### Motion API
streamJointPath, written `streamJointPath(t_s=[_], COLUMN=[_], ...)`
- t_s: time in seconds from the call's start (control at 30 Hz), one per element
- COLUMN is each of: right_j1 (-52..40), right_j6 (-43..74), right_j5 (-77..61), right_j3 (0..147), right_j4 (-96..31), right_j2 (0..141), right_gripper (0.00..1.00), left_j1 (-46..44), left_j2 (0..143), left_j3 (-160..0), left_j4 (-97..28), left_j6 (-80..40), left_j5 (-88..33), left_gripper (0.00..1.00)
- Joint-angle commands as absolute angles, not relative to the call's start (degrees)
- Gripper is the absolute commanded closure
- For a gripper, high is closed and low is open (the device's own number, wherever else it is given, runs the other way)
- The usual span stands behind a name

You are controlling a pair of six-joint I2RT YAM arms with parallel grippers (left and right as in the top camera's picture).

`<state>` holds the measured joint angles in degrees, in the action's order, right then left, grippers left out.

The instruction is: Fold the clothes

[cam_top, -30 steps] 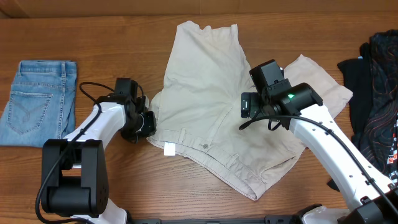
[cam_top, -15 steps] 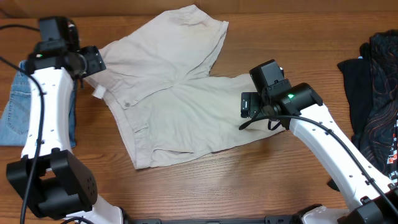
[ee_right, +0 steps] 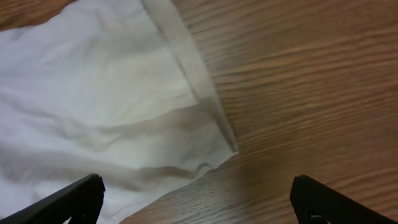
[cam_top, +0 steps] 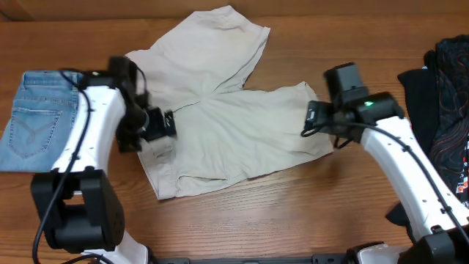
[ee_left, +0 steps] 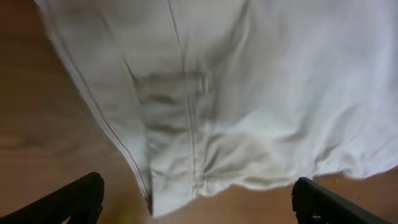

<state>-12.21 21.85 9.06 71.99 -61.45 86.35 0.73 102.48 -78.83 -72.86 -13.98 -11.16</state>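
Left claw (ee_left: 199, 190) rose over shorts (cam_top: 234, 132), right claw (ee_right: 198, 186) shifted to hem (ee_right: 186, 78), both wide open, denim (cam_top: 40, 121) visible overhead only

No writing, brand, number or sign can be read in any view. The pale beige cotton shorts (cam_top: 227, 139) show only plain cloth and seams in the overhead and both wrist views. The folded blue denim piece (cam_top: 37, 121) shows pocket stitching, but nothing legible. At the right edge of the wooden counter (cam_top: 308, 220), the dark patterned cloth (cam_top: 447, 95) carries small red and white marks that are too small to make out as letters.
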Motion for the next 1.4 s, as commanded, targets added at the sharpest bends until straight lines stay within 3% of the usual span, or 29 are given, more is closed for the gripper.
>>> streamJointPath(t_s=[0.0, 0.2, 0.23, 0.27, 0.33, 0.37, 0.63, 0.77, 0.93, 1.03, 1.1, 1.13, 1.2, 1.37], right_j1=[-8.97, -6.98, -7.01, -7.01, -7.01, -7.01, -7.01, -7.01, -7.01, -7.01, -7.01, -7.01, -7.01, -7.01], right_j6=[17.91, 14.87, 14.74, 14.76, 14.87, 14.94, 14.96, 14.98, 15.0, 15.0, 14.98, 14.96, 14.96, 18.94], right_j5=[4.45, 1.98, 0.6, -0.93, -1.63, -1.61, -1.63, -1.69, -2.94, -4.49, -4.69, -4.64, -4.62, -3.73], right_j3=[72.71, 68.31, 66.76, 64.4, 60.71, 59.29, 52.12, 50.04, 47.37, 46.44, 46.41, 46.41, 46.41, 46.44], right_j4=[-63.72, -64.42, -63.13, -60.99, -57.25, -55.81, -47.27, -44.27, -40.14, -38.26, -37.91, -37.89, -38.37, -43.97], right_j2=[85.65, 87.05, 87.07, 87.09, 87.09, 87.09, 87.24, 87.26, 88.49, 90.45, 91.39, 91.81, 91.96, 91.96], right_gripper=[0.0, 0.0, 0.0, 0.0, 0.0, 0.0, 0.02, 0.08, 0.23, 0.39, 0.59, 0.75, 0.96, 0.96], left_j1=[-1.72, -2.0, -2.0, -2.0, -2.0, -1.96, -1.87, -1.87, -1.87, -1.87, -1.87, -1.87, -1.85, -1.78], left_j2=[102.87, 102.85, 102.85, 102.85, 102.85, 102.85, 102.85, 102.85, 102.85, 102.85, 102.85, 102.85, 102.85, 102.85], left_j3=[-71.22, -64.55, -63.83, -62.98, -61.47, -60.86, -60.14, -60.14, -60.14, -60.14, -60.14, -60.14, -60.14, -60.14], left_j4=[-73.21, -73.01, -72.66, -72.03, -71.57, -71.72, -71.05, -70.67, -72.12, -72.2, -72.34, -72.75, -73.19, -75.07], left_j6=[-15.97, -16.78, -16.78, -16.75, -16.78, -16.82, -19.75, -19.92, -21.93, -21.93, -22.44, -23.38, -23.66, -27.53], left_j5=[-12.12, -11.57, -11.0, -10.31, -8.75, -7.33, -1.04, 0.16, 4.12, 4.56, 5.34, 6.76, 8.38, 13.47], left_gripper=[0.04, 0.1, 0.19, 0.44, 0.82, 0.96, 0.96, 0.96, 0.96, 0.96, 0.96, 0.96, 0.96, 0.96])
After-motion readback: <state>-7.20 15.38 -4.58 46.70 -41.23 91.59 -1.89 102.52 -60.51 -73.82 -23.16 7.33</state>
